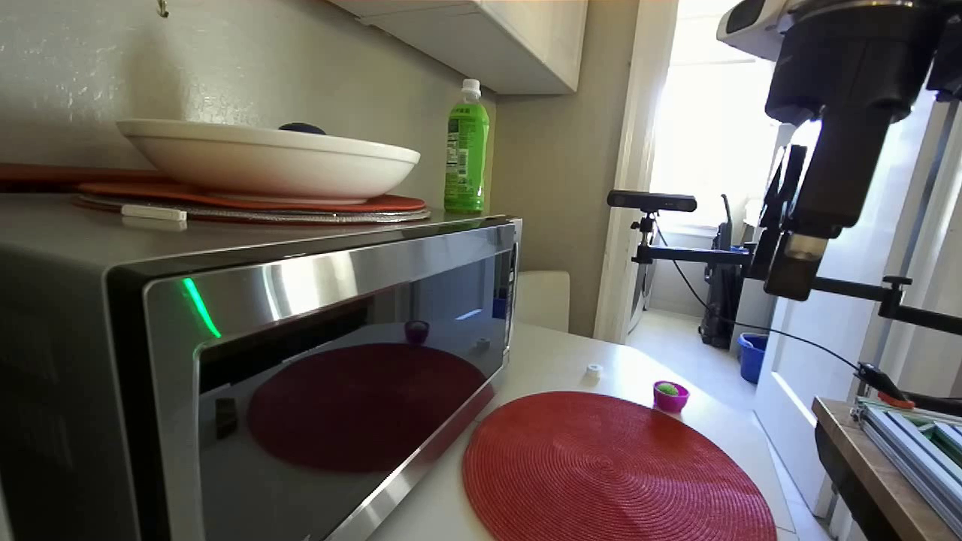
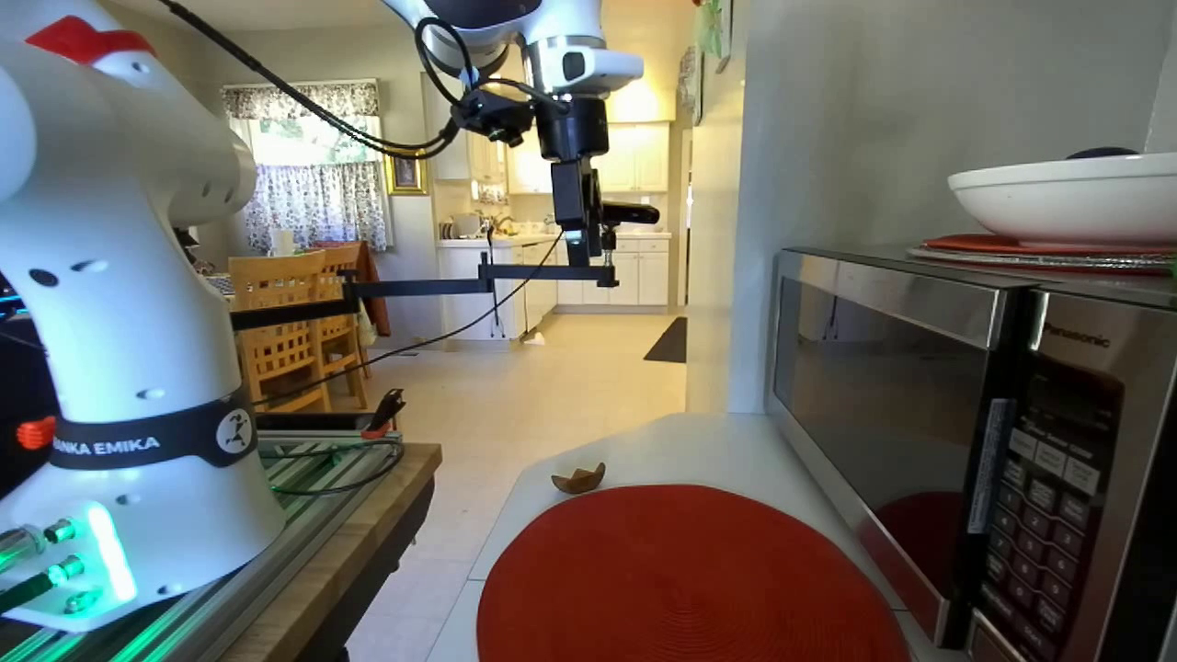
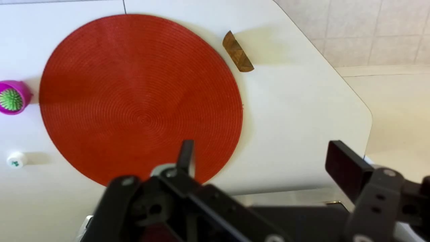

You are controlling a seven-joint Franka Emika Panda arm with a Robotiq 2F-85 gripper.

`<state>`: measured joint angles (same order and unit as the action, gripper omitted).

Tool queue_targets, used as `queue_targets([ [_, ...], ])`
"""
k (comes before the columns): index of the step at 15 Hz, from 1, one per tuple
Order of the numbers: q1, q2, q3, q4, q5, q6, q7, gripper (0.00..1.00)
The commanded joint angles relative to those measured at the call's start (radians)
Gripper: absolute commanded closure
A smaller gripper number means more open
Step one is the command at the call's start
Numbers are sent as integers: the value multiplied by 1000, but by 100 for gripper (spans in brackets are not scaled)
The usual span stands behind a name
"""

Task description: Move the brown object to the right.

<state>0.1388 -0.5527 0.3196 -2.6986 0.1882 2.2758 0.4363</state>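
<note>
Work surface: a white table (image 3: 302, 101) with a microwave (image 2: 883, 386) along one side; kitchen cabinets (image 2: 637, 158) show in the background of an exterior view. In the wrist view, from the left: at the frame's edge, a magenta cup (image 3: 26, 94) containing a green spiky item (image 3: 10, 99); lower in the frame, a small round white piece (image 3: 16, 160). Next, a round red placemat (image 3: 141, 84), flat on the table. Then the brown object (image 3: 238, 53): on the table, off the placemat, just beside its edge; whether the two touch is not certain. Finish appears wooden, with a rounded underside and a notched upper edge.

Assessment: likely light, stiff and not readily damaged, though the curved underside may let it rock or skid under a sidelong push. Recommended hold: mid-length, across the narrow width, low enough to clear the notches.

Last, the claw (image 3: 260, 158): jaws spread wide, nothing held between them. In both exterior views it hangs well above table level. In the wrist view the brown object lies higher in the frame than the gap, within its span and nearer the jaw that shows at left, set slantwise to the closing line; a descent, a shift away from the microwave and a modest wrist turn would probably be required.
</note>
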Motion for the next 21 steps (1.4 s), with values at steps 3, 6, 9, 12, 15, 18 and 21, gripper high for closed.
queue_targets([
  [3,12,1,-13,1,-9,-1,6,0],
  [6,12,1,-13,1,-9,-1,6,0],
  [9,12,1,-13,1,-9,-1,6,0],
  [12,7,25,8,12,-11,38,38,0],
  [15,8,78,43,19,-30,115,53,0],
  [18,25,195,58,33,-24,208,25,0],
  [21,68,308,42,49,10,254,-15,0],
])
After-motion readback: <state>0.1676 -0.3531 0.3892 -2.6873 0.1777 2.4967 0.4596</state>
